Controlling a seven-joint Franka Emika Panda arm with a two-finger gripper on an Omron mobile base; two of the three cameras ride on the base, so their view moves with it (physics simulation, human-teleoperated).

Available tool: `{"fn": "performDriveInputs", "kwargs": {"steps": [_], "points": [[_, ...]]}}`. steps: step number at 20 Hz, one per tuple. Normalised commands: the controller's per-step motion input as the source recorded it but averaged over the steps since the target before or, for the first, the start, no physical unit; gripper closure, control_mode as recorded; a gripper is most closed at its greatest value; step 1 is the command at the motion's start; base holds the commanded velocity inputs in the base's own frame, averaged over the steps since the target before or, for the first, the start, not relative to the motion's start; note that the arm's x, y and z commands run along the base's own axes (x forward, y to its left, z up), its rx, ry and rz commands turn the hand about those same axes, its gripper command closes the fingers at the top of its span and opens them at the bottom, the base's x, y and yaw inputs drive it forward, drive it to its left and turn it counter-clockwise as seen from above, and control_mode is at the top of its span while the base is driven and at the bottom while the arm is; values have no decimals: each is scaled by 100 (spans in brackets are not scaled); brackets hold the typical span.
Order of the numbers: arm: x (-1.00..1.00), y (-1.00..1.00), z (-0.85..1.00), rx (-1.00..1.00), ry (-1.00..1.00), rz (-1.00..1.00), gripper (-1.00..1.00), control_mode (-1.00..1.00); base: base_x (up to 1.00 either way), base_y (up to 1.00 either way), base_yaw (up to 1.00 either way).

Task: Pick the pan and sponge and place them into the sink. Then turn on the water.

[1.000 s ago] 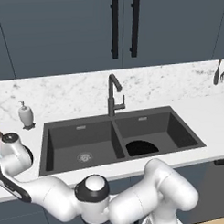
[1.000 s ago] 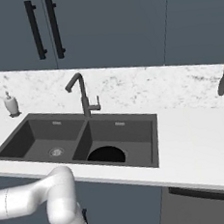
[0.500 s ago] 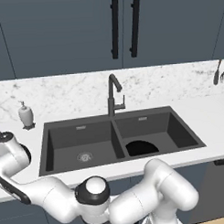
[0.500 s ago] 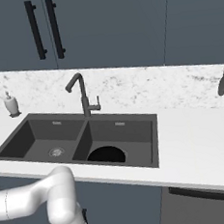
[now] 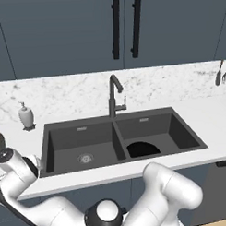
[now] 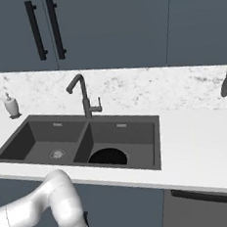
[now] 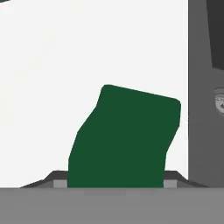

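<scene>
pan point(image 5: 143, 149): 1 | sponge point(image 7: 127, 138): 1 | sink point(image 5: 189, 130) basins: 2 | soap bottle point(image 5: 26, 116): 1

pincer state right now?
Pincer: closed on the sponge, which sits between both fingertips in the hand view, above the white counter.

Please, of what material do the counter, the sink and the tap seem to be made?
The counter looks like plain white stone or an imitation: no veins run through it. The sink seems matte dark grey composite or coated metal, with no shine on its walls; its drain looks like bright steel. The tap appears to be dark matte metal, though only the colour shows this.
</scene>
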Motion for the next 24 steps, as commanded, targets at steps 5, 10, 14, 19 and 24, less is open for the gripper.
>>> {"fn": "performDriveInputs", "kwargs": {"steps": [5, 10, 14, 19, 24], "points": [[-4, -33, 42, 7, -2, -76, 100, -100, 0, 0, 0], [-20, -76, 94, 13, 11, -62, 100, -100, 0, 0, 0], [-23, -96, 63, 10, 7, -53, 100, -100, 0, 0, 0], [-33, -100, 5, 8, -2, -35, 100, -100, 0, 0, 0], [-32, -100, 8, 6, -6, -12, 100, -100, 0, 0, 0]]}}
